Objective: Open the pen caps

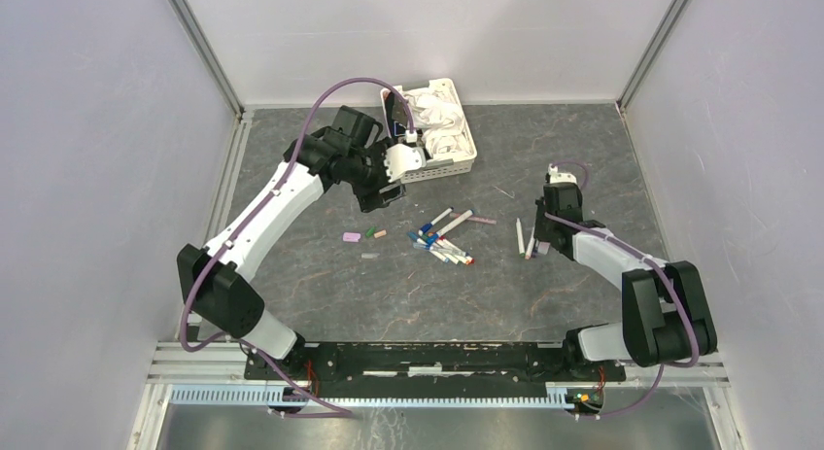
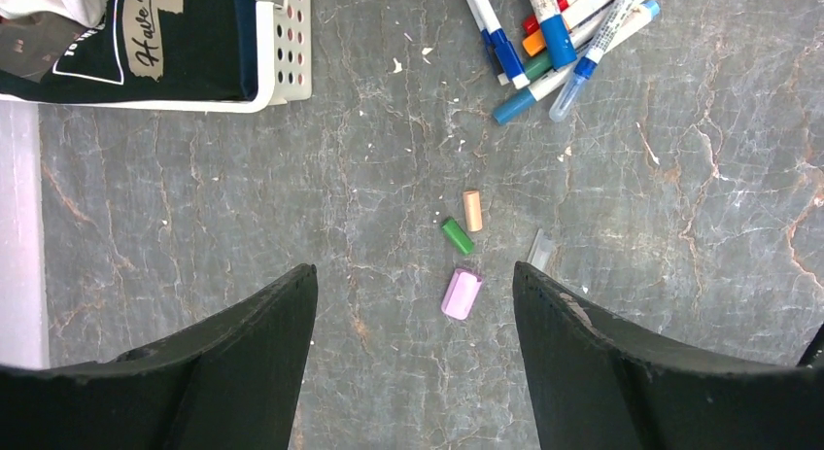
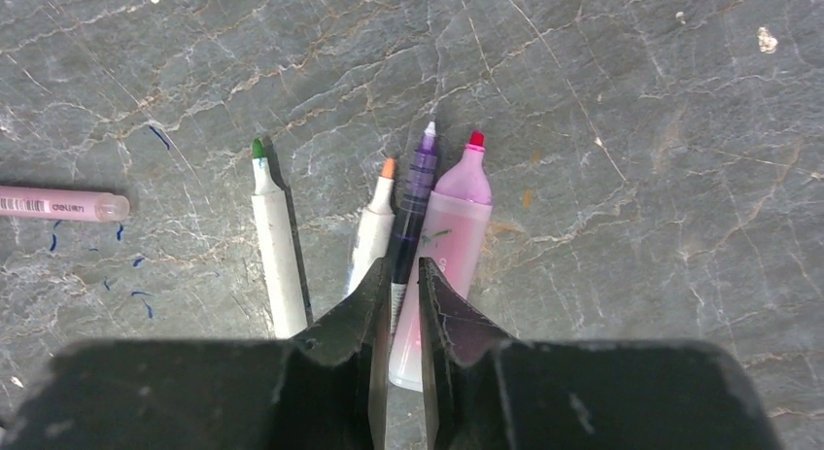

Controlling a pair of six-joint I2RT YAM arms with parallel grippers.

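Observation:
Several capped pens (image 1: 442, 242) lie in a pile mid-table; they also show at the top of the left wrist view (image 2: 554, 32). Loose pen caps lie left of the pile: pink (image 2: 461, 294), green (image 2: 457, 235), orange (image 2: 472, 210) and a clear one (image 2: 540, 248). My left gripper (image 2: 415, 267) is open and empty, hovering above the pink cap. My right gripper (image 3: 403, 263) is nearly shut and empty, just over a thin purple pen (image 3: 418, 192) with a bare tip. It lies between an orange-tipped pen (image 3: 374, 231) and a pink highlighter (image 3: 449, 246). A green-tipped white pen (image 3: 275, 246) lies further left.
A white slotted basket (image 1: 457, 168) holding cloth stands at the back, right by my left gripper; its corner shows in the left wrist view (image 2: 287, 42). A pale pink pen piece (image 3: 58, 205) lies left of the uncapped pens. Grey walls close in three sides.

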